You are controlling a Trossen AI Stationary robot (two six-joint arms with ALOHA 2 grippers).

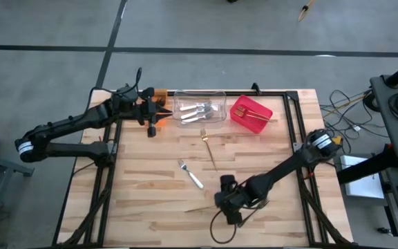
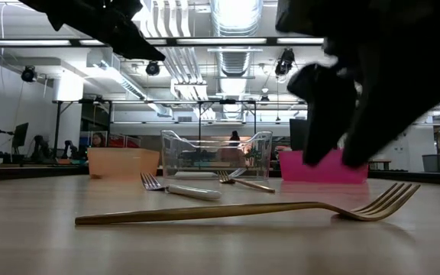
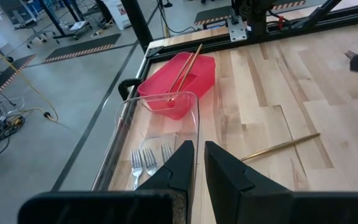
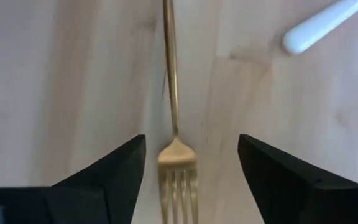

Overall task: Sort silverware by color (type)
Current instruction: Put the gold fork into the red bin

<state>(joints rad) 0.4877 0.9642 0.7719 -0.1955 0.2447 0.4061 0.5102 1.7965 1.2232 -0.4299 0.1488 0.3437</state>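
A gold fork (image 2: 228, 211) lies flat near the table's near edge, its tines toward the right. My right gripper (image 4: 191, 149) hovers open just above it, one finger on each side of the neck (image 4: 174, 134) without touching. Farther back, a second gold fork (image 1: 209, 149) and a white-handled silver fork (image 1: 191, 173) lie flat on the wood. Silver forks (image 3: 148, 163) lie in the clear bin (image 1: 185, 98), and gold utensils (image 3: 188, 62) lean in the red bin (image 1: 239, 112). My left gripper (image 3: 199, 158) hangs shut and empty above the clear bin's left end.
An orange bin (image 2: 121, 162) stands at the far left beside the clear bin, partly under my left arm (image 1: 81, 124). A black frame rail (image 1: 292, 117) runs along the table's far and right sides. Bare wood lies at the near left (image 1: 144, 207).
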